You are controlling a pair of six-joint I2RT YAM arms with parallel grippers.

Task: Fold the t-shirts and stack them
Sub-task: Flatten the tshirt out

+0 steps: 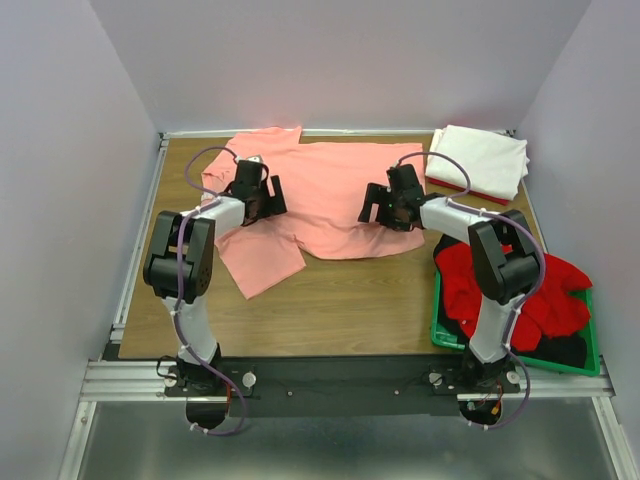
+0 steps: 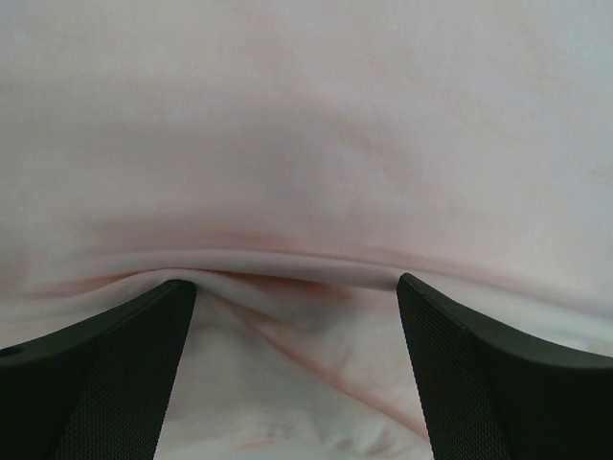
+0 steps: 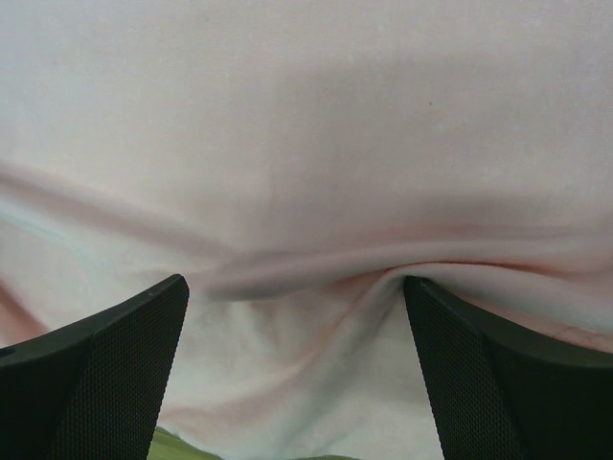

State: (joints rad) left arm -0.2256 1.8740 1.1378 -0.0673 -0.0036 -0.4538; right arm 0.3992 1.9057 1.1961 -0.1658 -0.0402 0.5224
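One salmon-pink t-shirt [image 1: 330,200] lies spread beneath our left gripper [image 2: 292,281] and right gripper [image 3: 295,279], filling the space ahead of each. We hold both with jaws spread wide, pinching nothing; a cloth ridge runs from fingertip to fingertip at each.

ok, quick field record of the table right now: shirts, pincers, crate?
pink t-shirt: spread flat on the table, not yet folded
left pincer: open, low on the shirt's left part, a ridge of cloth between its fingers
right pincer: open, low on the shirt's right part, also at a ridge of cloth
far right corner: white t-shirt folded on top of a folded red t-shirt
green crate: near right, holds a crumpled red t-shirt and dark cloth
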